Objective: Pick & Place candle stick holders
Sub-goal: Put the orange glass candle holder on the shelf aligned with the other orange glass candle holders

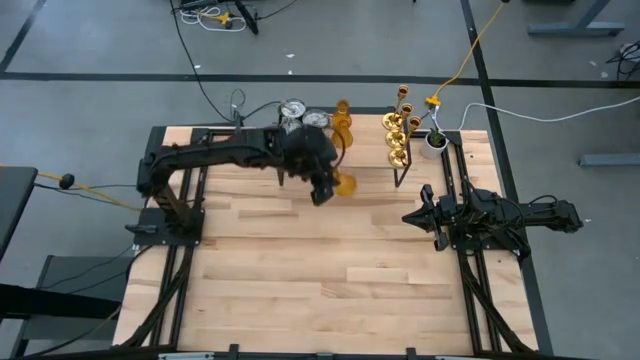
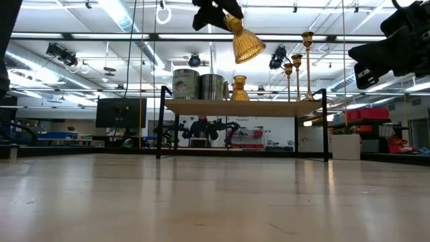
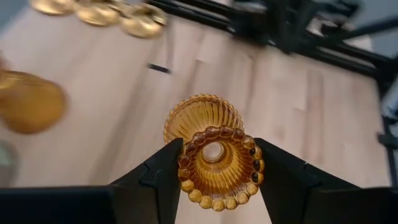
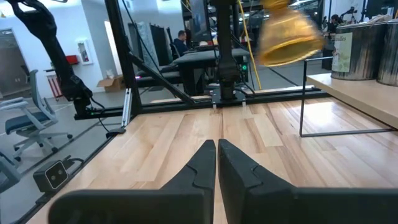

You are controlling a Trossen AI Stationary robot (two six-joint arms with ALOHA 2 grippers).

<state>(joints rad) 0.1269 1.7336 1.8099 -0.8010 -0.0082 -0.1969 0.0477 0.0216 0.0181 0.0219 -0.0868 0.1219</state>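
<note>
amber holder [image 3: 214, 163] between left gripper [image 3: 214, 180] jaws, aloft

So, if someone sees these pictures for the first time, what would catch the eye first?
Most likely the amber holder, held high above the table in the left tool, whose fingers are closed on its beaded top. Next, the raised shelf at the table's far edge, carrying silvery metal cans, another amber holder and tall brass holders. The right tool waits shut at the right side.
</note>
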